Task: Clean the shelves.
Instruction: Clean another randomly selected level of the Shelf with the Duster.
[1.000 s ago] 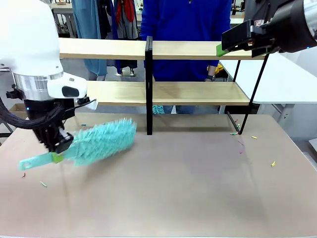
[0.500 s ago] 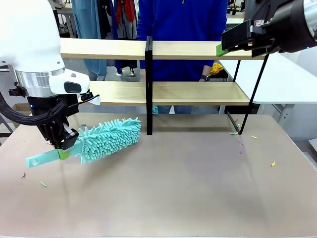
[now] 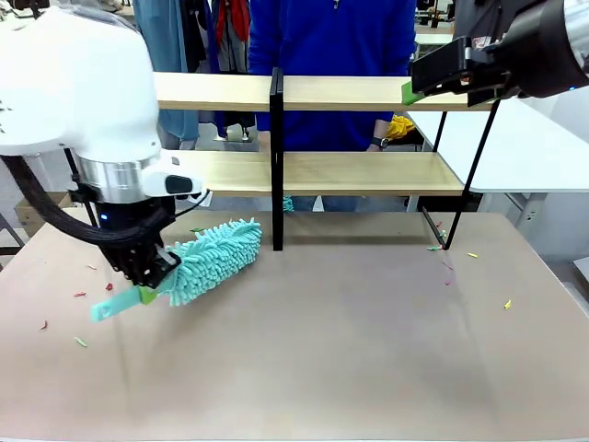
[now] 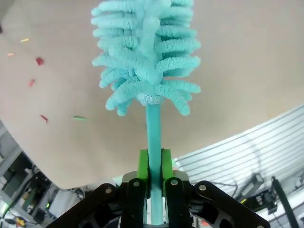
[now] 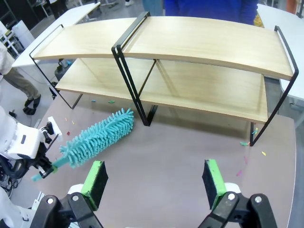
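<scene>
Worktop [image 3: 368, 350]: beige. It carries the shelves [image 3: 368, 90] along its far edge, and its near half and middle are open room.

Shelves: 2 light-wood boards in a black frame with 1 central post. The front view shows them edge-on, with a person [image 3: 340, 46] in a blue top behind. The right wrist view shows both board surfaces from above.

Duster [image 3: 216, 258]: teal, with its fluffy tip near the post's foot and its handle pointing near-left. Contact with the worktop cannot be told.

Left gripper [image 3: 147, 293]: clamped on the duster's handle. The left wrist view shows both green pads [image 4: 143, 164] pressed against it.

Right gripper [image 5: 155, 178]: level with the top board at the right end, jaws spread wide with nothing between them.

Scraps [image 3: 81, 295]: small coloured bits near the worktop's left edge, with others beside the frame's right foot.
</scene>
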Controlling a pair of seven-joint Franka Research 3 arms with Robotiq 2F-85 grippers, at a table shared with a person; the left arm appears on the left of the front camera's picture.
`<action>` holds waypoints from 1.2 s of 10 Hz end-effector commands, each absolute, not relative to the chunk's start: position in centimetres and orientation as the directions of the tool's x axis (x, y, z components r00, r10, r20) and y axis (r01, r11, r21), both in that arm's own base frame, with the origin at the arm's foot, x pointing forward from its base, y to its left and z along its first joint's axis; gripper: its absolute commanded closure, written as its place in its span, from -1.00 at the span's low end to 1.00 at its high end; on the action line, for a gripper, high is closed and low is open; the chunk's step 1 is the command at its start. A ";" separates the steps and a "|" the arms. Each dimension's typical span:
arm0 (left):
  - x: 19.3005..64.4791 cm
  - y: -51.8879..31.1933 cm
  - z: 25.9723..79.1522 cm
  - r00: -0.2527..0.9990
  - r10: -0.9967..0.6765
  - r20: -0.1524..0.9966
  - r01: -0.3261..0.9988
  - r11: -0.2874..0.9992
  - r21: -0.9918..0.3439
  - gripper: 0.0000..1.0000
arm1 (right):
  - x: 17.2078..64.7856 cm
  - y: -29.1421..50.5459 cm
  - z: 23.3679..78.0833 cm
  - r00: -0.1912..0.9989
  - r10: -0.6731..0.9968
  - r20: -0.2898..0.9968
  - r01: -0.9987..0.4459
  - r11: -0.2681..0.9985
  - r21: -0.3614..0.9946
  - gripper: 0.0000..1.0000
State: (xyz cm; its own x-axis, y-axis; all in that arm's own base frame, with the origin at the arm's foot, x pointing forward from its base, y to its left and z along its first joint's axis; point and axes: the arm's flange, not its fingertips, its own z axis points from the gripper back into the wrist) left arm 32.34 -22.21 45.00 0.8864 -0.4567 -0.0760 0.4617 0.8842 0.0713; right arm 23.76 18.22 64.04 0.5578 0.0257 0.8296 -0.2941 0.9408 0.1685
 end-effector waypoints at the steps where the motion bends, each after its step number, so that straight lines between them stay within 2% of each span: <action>1: 33.3 -23.7 43.9 0.927 -0.376 0.001 0.374 0.923 0.090 0.75 | 23.8 18.2 64.1 0.556 0.023 0.831 -0.292 0.941 0.169 -1.00; 3: 34.4 -25.5 42.1 0.958 -0.279 0.059 0.273 0.957 0.095 0.75 | 23.8 18.2 64.1 0.556 0.023 0.831 -0.292 0.941 0.169 -1.00; 8: 37.0 -29.0 38.2 0.963 -0.176 0.204 0.163 0.983 0.079 0.75 | 23.8 18.2 64.1 0.556 0.023 0.831 -0.292 0.941 0.169 -1.00; 9: 37.5 -29.4 38.0 0.965 -0.150 0.216 0.133 0.987 0.093 0.75 | 23.8 18.2 64.1 0.556 0.023 0.831 -0.292 0.941 0.169 -1.00; 12: 39.2 -29.6 37.4 0.985 -0.103 0.139 0.086 0.988 0.125 0.75 | 23.8 18.2 64.1 0.556 0.023 0.831 -0.292 0.941 0.169 -1.00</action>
